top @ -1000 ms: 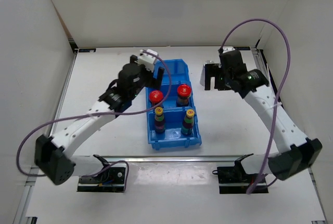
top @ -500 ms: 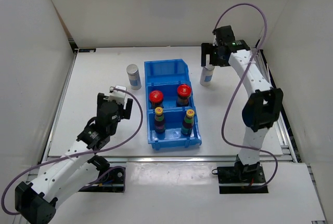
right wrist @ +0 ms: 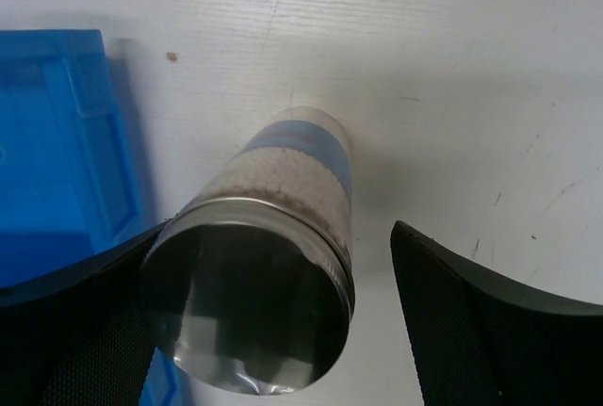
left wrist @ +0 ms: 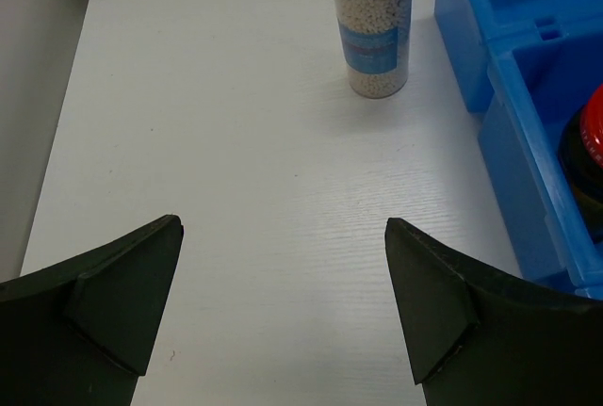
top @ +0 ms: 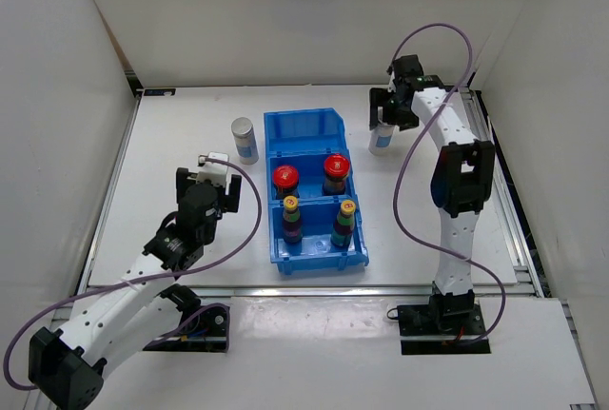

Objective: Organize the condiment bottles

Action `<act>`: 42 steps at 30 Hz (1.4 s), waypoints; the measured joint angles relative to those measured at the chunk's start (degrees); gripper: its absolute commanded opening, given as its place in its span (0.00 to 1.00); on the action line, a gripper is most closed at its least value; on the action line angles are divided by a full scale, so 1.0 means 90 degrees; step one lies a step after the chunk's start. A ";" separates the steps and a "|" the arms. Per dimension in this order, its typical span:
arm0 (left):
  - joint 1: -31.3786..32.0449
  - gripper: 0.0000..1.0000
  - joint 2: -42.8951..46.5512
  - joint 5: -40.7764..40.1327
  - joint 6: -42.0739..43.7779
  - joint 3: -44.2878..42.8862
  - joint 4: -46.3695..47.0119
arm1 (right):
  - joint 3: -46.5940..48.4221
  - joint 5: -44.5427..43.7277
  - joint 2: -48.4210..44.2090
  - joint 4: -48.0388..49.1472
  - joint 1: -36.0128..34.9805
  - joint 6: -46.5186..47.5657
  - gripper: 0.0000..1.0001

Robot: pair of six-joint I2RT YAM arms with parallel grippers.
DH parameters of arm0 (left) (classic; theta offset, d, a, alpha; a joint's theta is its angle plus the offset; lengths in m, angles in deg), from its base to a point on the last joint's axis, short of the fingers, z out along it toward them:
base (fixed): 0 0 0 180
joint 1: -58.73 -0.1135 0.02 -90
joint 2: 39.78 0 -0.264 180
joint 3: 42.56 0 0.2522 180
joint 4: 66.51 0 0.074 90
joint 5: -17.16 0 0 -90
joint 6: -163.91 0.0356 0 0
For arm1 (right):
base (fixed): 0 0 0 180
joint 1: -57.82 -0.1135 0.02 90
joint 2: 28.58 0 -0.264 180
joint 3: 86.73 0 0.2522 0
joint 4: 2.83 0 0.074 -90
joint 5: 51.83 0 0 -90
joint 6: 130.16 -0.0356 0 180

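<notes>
Right hand [right wrist: 280,229]: I read the fingers as spread apart, one on each side of the right pale bottle [right wrist: 273,265], which stands upright between them. The finger [right wrist: 75,331] on the side of the bin [right wrist: 57,142] sits close against the silver top; I cannot tell whether it touches. The other finger [right wrist: 490,331] is clear of the bottle, with bare tabletop [right wrist: 424,95] showing in the gap. From above, this hand [top: 393,110] is at the far right of the tabletop, over the bottle [top: 381,139]. The bottle stands near the bin's right wall, level with the far compartment and outside it.

Left hand [left wrist: 283,227]: fingers wide apart, only bare tabletop between them. Ahead of it the left pale bottle [left wrist: 377,24] stands upright on the tabletop, near the bin's left wall but not touching it. From above, this hand [top: 209,182] is left of the bin, well short of that bottle [top: 245,139].

Bin [top: 269,203]: three compartments in a row. The middle one holds the two red-capped bottles [top: 285,178] [top: 335,167], side by side. The near one holds the two yellow-capped bottles [top: 291,217] [top: 344,222], also side by side. All four stand upright. Both pale bottles are outside the bin
</notes>
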 measured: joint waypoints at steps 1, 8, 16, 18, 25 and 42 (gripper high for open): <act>0.0000 0.99 0.0005 -0.0012 -0.0005 0.0000 0.0000 | 0.0061 0.0029 0.0046 0.0010 0.0002 0.0015 0.86; 0.0000 0.99 -0.0005 -0.0085 -0.0022 0.0000 0.0005 | 0.0172 0.0158 0.0126 0.0039 0.0005 0.0041 0.42; 0.0000 0.99 -0.0053 -0.0092 -0.0022 -0.0002 0.0100 | 0.0172 -0.0019 -0.0005 -0.0049 -0.0063 0.0083 0.15; 0.0000 0.99 -0.0066 -0.0095 -0.0022 0.0000 0.0121 | 0.0172 -0.0061 -0.0180 -0.0070 -0.0138 0.0134 0.14; 0.0000 0.99 -0.0165 -0.0129 -0.0022 -0.0002 0.0141 | 0.0617 0.0153 -0.0894 -0.0056 -0.0925 0.0430 0.11; 0.0000 0.99 -0.0163 -0.0202 -0.0010 0.0000 0.0180 | 0.1545 0.0918 0.0386 -0.0066 -0.1605 0.0755 0.17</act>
